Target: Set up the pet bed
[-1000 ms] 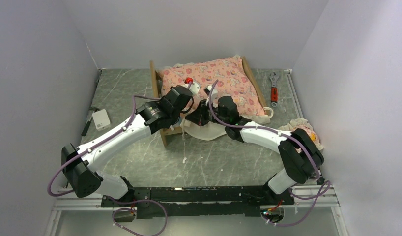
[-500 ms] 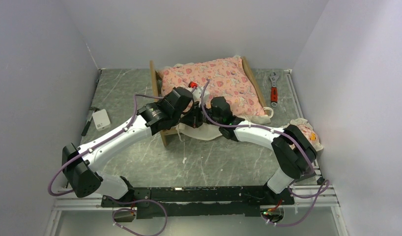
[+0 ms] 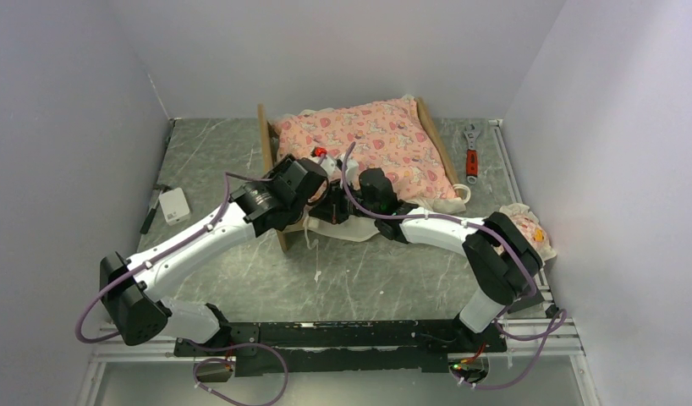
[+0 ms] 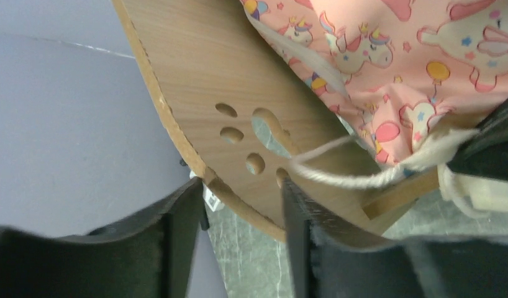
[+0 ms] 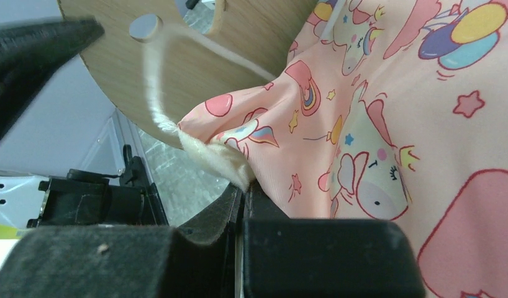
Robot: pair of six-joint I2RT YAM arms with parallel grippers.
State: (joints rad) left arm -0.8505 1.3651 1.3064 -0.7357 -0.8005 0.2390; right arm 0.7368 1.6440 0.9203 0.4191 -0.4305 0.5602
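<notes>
My left pincer [image 4: 239, 194] is released, in front of the headboard [image 4: 202, 74] of the pet bed [image 3: 264, 139] at the table's [image 3: 368, 271] far side. My right pincer [image 5: 242, 194] is clenched on the mattress [image 3: 376, 139] corner — if I pull hard, its string [image 4: 351, 180] may snag in the headboard.

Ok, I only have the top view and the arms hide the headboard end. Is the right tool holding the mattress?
Observer: Yes, the right tool is shut on the frilled corner of the mattress.
Operator: And the left tool?
Observer: The left tool is open, in front of the headboard edge of the pet bed, not clamping it.
Operator: Anything tangled?
Observer: A cream string trails from the pinched corner across the headboard by the paw cutout.
</notes>
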